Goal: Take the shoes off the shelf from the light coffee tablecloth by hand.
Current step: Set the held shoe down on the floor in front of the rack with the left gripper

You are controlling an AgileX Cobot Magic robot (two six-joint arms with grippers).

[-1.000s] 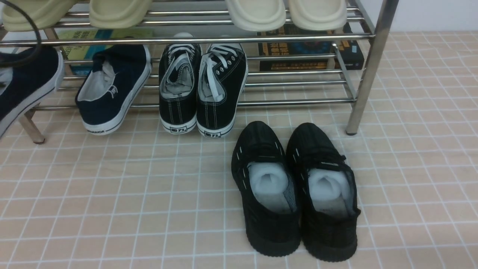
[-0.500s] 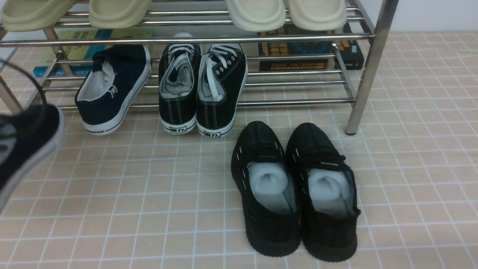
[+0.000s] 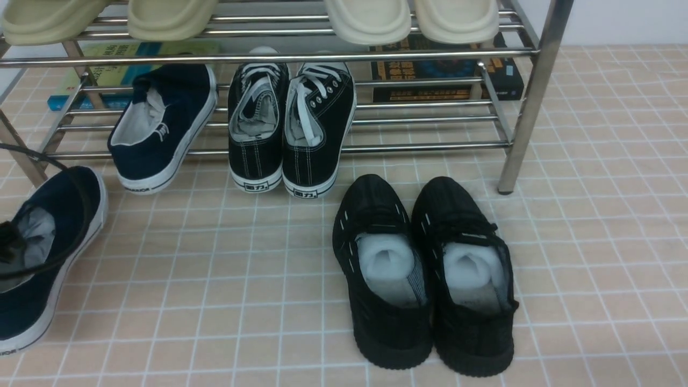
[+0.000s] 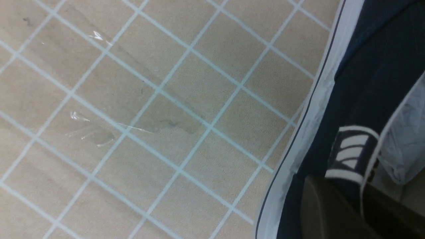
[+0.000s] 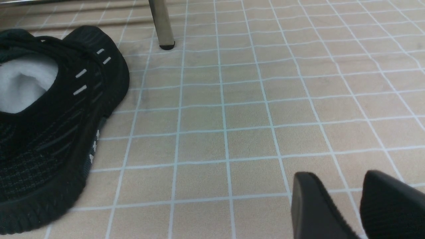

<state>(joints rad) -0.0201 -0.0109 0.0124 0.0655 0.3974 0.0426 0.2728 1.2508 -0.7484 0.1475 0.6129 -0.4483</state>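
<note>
One navy slip-on shoe (image 3: pixel 51 252) with a white sole is at the far left, low on the light coffee tablecloth (image 3: pixel 215 279). I cannot tell whether its sole touches the cloth. My left gripper (image 4: pixel 360 199) is shut on its side wall (image 4: pixel 352 156), with one finger outside and one inside the opening. The second navy shoe (image 3: pixel 161 129) leans on the lower tier of the chrome shelf (image 3: pixel 529 97), heel toward me. My right gripper (image 5: pixel 345 189) hangs open over bare cloth to the right of the black knit shoes, holding nothing.
Black lace-up sneakers (image 3: pixel 290 129) stand on the lower tier beside the navy shoe. All-black knit shoes (image 3: pixel 424 274) with white stuffing sit on the cloth in front. Cream slippers (image 3: pixel 371 19) fill the upper tier. Books (image 3: pixel 446 70) lie behind the shelf, and its right front leg (image 5: pixel 162 26) stands near the knit shoes.
My left gripper has brought the navy shoe down from beside the shelf's lower tier and toward me, level and low on the cloth. The right gripper and the other shoes have not moved.
</note>
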